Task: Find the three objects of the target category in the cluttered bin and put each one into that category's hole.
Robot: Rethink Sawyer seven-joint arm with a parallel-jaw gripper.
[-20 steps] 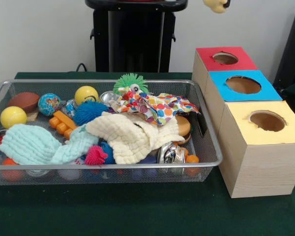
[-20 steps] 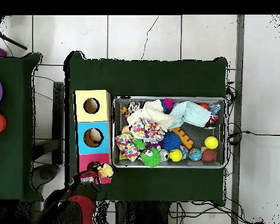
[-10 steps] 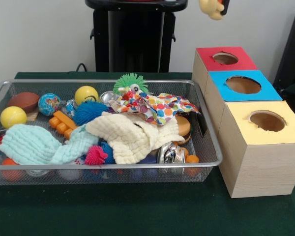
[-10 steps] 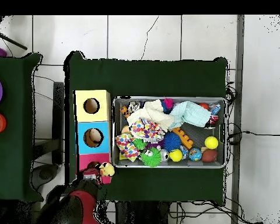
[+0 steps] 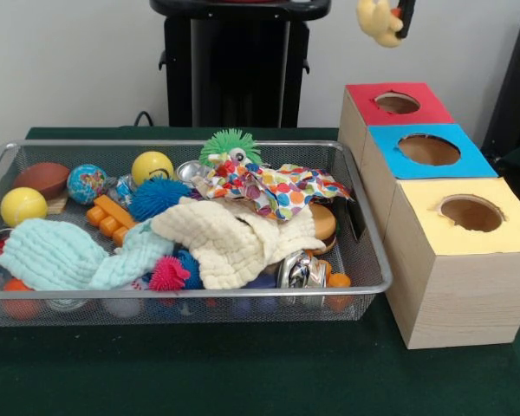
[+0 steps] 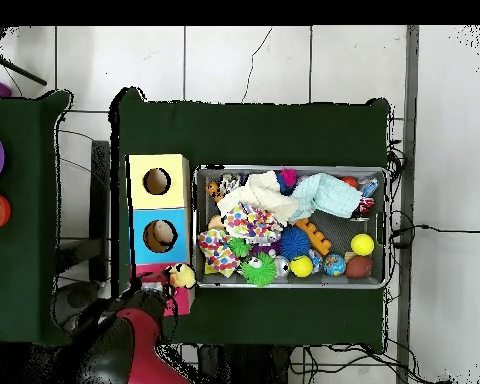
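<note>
**Yellow toy carried above the red box: release pending**

Front view: your fingers (image 5: 397,16) are closed on a yellow plush toy (image 5: 378,21), which hangs from them above the red box's edge on the bin side. Judged step: the drop. Bring the toy squarely over the red box's hole (image 5: 397,102) and lower it before you let go; the opening looks only a little wider than the toy.

Overhead view: the toy (image 6: 181,276) sits at the red box's (image 6: 159,290) edge, beside the mesh bin (image 6: 290,172). Green cloth covers the bench (image 6: 254,130); pale tiled floor (image 6: 234,60) surrounds it.
</note>
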